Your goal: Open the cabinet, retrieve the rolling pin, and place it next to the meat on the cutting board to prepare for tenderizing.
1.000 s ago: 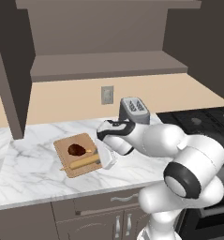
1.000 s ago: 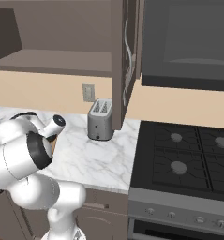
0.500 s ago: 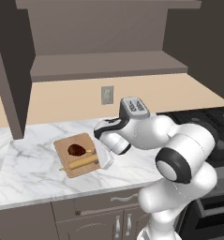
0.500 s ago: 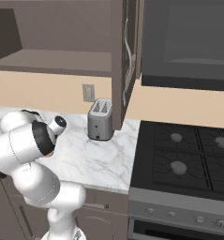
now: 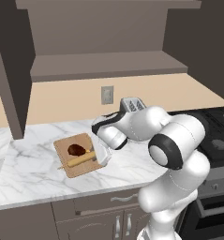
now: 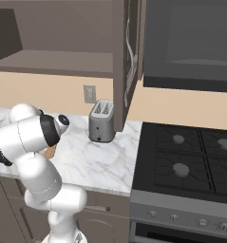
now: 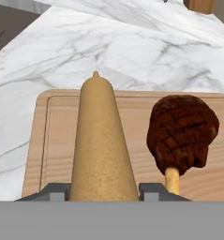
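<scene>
The end effector (image 7: 104,191) sits low at the near end of the pin (image 7: 101,140), one dark fingertip (image 7: 55,191) on each side of it. Whether the fingertips press the wood or stand just off it cannot be told. The pin lies flat on the board (image 7: 43,140), running away from the hand, with the meat (image 7: 181,131) just beside it, bone stub toward the hand.

In the left base view the end effector (image 5: 103,157) is down at the right edge of the board (image 5: 66,166), where the pin (image 5: 78,161) lies along the near side and the meat (image 5: 76,149) sits behind it. The arm (image 5: 146,126) reaches leftward and low over the marble desk (image 5: 33,180), wrist bent down, elbow (image 5: 172,147) raised near the stove (image 5: 216,140).

A toaster (image 6: 101,121) stands behind the arm at the wall. The cabinet (image 5: 104,42) above is open, its door (image 6: 127,61) swung out.
</scene>
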Motion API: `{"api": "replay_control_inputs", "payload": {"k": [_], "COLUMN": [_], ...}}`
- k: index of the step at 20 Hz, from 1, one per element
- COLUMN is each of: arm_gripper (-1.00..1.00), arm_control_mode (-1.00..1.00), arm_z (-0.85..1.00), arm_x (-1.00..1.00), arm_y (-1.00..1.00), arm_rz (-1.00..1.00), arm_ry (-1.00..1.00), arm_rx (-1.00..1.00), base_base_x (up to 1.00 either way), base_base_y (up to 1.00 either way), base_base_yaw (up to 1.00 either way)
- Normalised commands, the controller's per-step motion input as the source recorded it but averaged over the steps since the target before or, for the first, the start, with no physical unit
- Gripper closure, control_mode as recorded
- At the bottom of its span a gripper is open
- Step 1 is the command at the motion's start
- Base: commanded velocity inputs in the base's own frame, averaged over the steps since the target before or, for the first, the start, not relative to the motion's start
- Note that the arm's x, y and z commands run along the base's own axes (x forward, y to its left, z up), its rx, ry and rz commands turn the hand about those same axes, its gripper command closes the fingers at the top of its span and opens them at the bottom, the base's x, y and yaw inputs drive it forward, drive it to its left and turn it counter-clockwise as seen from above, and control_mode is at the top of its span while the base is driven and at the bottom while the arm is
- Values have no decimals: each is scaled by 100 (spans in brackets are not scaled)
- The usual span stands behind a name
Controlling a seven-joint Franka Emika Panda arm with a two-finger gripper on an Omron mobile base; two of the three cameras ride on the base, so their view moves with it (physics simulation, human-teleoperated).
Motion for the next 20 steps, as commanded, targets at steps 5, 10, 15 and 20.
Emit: {"api": "replay_control_inputs", "payload": {"k": [5, 10, 15, 20], "arm_gripper": [-100, -100, -100, -100], "arm_control_mode": [-100, -100, -100, -100], "arm_z": [0, 0, 8, 30], "arm_x": [0, -1, -13, -32], "arm_y": [1, 5, 7, 8], "arm_rz": [0, 0, 0, 0], "arm_ry": [0, 0, 0, 0], "arm_rx": [0, 0, 0, 1], "base_base_x": [0, 0, 0, 0], "base_base_y": [0, 0, 0, 0], "base_base_yaw": [0, 0, 0, 0]}}
